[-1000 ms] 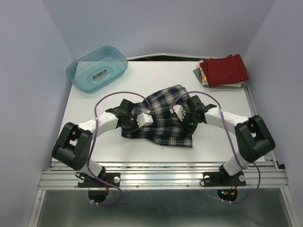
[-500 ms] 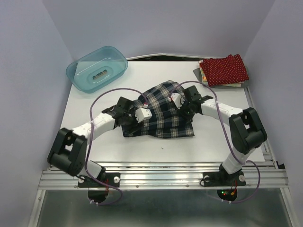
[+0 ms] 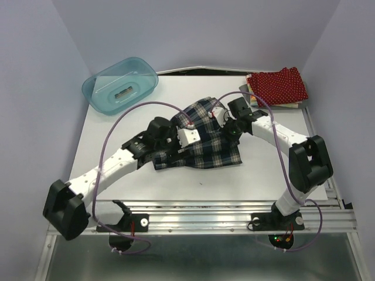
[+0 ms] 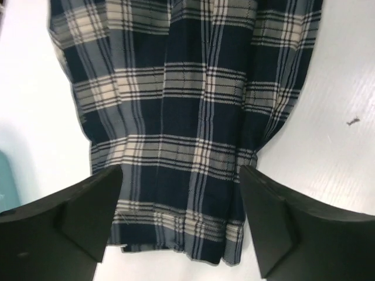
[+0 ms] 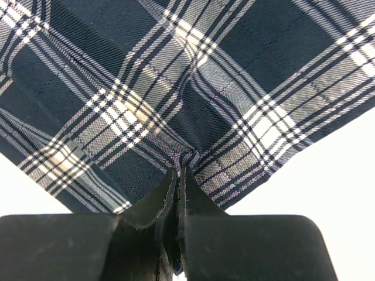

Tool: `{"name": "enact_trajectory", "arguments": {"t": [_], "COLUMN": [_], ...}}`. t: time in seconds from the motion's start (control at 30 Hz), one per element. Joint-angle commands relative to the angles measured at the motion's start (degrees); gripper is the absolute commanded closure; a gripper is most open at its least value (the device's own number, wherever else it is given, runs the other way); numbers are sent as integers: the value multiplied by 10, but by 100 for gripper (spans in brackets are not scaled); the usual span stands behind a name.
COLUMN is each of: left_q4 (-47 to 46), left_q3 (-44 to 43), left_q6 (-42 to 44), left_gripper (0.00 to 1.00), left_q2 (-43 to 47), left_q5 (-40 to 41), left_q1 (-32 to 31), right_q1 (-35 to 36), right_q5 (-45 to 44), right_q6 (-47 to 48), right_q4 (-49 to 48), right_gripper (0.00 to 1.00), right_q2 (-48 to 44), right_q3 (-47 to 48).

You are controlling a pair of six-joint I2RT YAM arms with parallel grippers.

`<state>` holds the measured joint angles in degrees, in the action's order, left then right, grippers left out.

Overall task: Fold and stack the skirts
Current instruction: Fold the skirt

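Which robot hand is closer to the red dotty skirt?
Right. The right gripper pinches the plaid skirt's far edge, just left of the red dotted skirt. The left gripper hangs open over the plaid skirt, farther left.

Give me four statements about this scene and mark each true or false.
1. The left fingers are spread open above the plaid skirt. True.
2. The right fingers are open and empty. False: they are pinched shut on the plaid skirt's cloth.
3. The dark red dotted skirt lies at the far right corner. True.
4. The teal bin sits right beside the dark red dotted skirt. False: it is at the far left corner.
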<state>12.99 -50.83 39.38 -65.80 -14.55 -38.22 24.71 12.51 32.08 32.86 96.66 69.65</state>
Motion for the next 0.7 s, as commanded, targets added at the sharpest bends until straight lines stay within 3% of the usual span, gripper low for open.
{"name": "enact_trajectory", "arguments": {"t": [0.0, 0.1, 0.27, 0.53, 0.67], "left_q4": [-83, -125, -167, -183, -180], "left_q3": [13, 35, 56, 71, 76], "left_q6": [-74, -69, -62, -62, -87], "left_gripper": [1, 1, 1, 1, 1], "left_q2": [-52, -81, -147, -262, -271], "left_q5": [100, 124, 161, 272, 272], "left_q1": [-25, -71, -94, -108, -108], "right_q1": [-2, -2, -2, -2, -2], "right_q5": [15, 20, 27, 29, 37], "right_q6": [-4, -8, -12, -6, -9], "right_q4": [19, 22, 21, 61, 98], "right_gripper": [99, 99, 99, 99, 99], "right_q2": [-21, -19, -23, -40, -57], "right_q3": [12, 14, 12, 33, 54]}}
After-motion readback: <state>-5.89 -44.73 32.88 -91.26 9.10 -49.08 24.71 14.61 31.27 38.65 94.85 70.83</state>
